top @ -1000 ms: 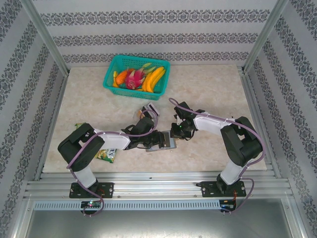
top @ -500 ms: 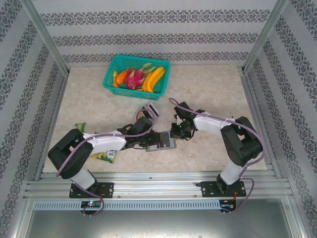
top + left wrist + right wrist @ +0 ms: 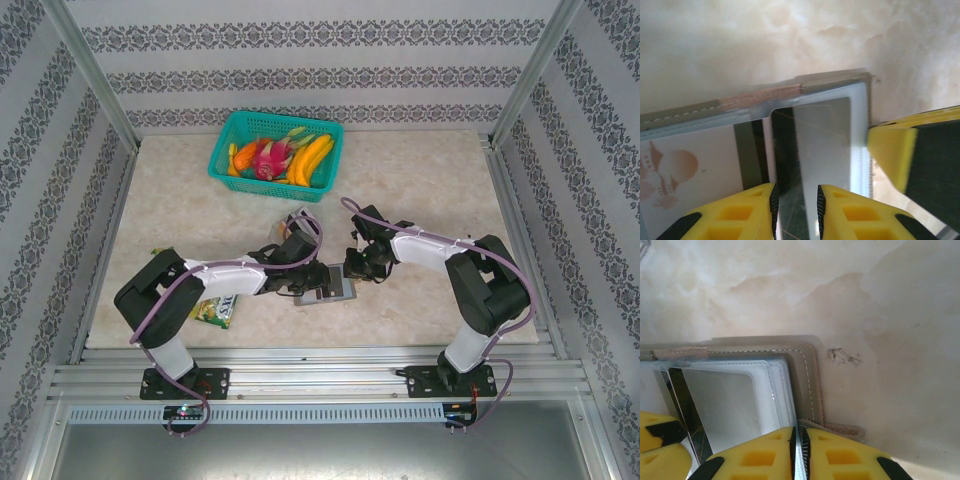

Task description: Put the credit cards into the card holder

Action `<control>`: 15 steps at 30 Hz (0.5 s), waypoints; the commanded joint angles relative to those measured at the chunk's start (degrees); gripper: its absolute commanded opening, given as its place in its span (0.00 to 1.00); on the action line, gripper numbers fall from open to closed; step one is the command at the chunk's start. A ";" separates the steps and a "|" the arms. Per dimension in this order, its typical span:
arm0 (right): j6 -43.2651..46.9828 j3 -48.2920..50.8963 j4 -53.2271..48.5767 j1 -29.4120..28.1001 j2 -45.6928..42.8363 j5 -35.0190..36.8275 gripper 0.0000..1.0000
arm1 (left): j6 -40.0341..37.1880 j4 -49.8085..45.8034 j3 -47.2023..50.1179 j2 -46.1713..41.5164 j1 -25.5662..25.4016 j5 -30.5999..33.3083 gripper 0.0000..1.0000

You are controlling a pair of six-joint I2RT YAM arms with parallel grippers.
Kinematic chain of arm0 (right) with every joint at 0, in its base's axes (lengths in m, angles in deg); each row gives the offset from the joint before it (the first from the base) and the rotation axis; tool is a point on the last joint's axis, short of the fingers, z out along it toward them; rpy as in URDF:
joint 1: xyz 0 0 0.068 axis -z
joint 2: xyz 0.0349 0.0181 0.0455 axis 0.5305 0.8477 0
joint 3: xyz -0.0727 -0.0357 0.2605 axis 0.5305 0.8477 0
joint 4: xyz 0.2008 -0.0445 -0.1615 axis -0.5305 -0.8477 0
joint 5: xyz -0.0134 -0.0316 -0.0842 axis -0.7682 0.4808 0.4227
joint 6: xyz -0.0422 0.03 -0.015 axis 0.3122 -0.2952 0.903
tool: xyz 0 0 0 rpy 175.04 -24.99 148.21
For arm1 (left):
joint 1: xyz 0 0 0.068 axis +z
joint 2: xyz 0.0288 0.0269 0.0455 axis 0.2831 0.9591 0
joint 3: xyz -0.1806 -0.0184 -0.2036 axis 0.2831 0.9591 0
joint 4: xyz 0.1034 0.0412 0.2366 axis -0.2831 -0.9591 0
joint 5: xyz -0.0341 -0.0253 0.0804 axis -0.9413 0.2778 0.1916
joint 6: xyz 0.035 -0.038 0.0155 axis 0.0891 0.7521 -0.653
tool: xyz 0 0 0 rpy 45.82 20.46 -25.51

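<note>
The grey card holder [image 3: 341, 291] lies open on the table between my two grippers. My left gripper [image 3: 317, 277] is over its left part. In the left wrist view its jaws [image 3: 796, 200] stand a little apart, and a dark glossy credit card [image 3: 785, 145] runs through the gap into a clear sleeve. A white card with a tan-orange picture [image 3: 675, 165] sits in the panel beside it. My right gripper [image 3: 356, 267] is shut [image 3: 798, 440] on the thin clear sleeve edge at the card holder's stitched corner [image 3: 806, 380]. The dark card [image 3: 720, 405] leans there too.
A teal basket [image 3: 277, 150] of fruit stands at the back. A green-yellow snack packet [image 3: 215, 312] lies near the left arm's base. A small silvery box [image 3: 303, 219] sits just behind the left gripper. Bare marble table stretches right of the card holder.
The left arm's elbow swung out to the left and came back, while its gripper stayed at the card holder and edged slightly right. The right arm has not moved.
</note>
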 commanded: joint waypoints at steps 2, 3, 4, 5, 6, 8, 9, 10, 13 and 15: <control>-0.43 1.15 -1.18 0.05 1.83 1.89 0.16 | 0.43 -2.84 -1.70 1.21 -1.21 1.01 0.30; -0.39 1.11 -1.17 0.05 1.83 1.89 0.16 | 0.35 -3.16 -2.01 1.53 -1.22 0.97 0.30; -0.33 1.09 -1.18 0.05 1.87 1.90 0.16 | 0.22 -3.06 -2.15 1.79 -1.30 0.78 0.30; -0.36 1.04 -1.18 0.05 1.91 1.85 0.16 | 0.17 -2.76 -2.30 2.08 -1.30 0.39 0.30; -0.35 1.03 -1.13 0.05 1.91 1.85 0.16 | 0.09 -2.43 -2.54 2.36 -1.38 0.07 0.30; -0.37 0.97 -1.10 0.05 2.00 1.76 0.16 | -0.30 -1.62 -3.14 2.94 -1.47 -0.98 0.28; -0.39 1.01 -1.00 0.05 2.09 1.65 0.16 | -0.46 -1.49 -3.55 3.35 -1.56 -1.39 0.28; -0.41 1.12 -0.92 0.05 2.21 1.56 0.16 | -0.53 -1.51 -3.95 3.71 -1.64 -1.61 0.28; -0.58 1.12 -0.65 0.05 2.26 1.42 0.16 | -0.57 -0.91 -4.89 5.05 -1.83 -2.38 0.28; -0.53 1.10 -0.65 0.05 2.27 1.24 0.16 | -0.70 -0.14 -5.22 5.69 -1.91 -3.05 0.29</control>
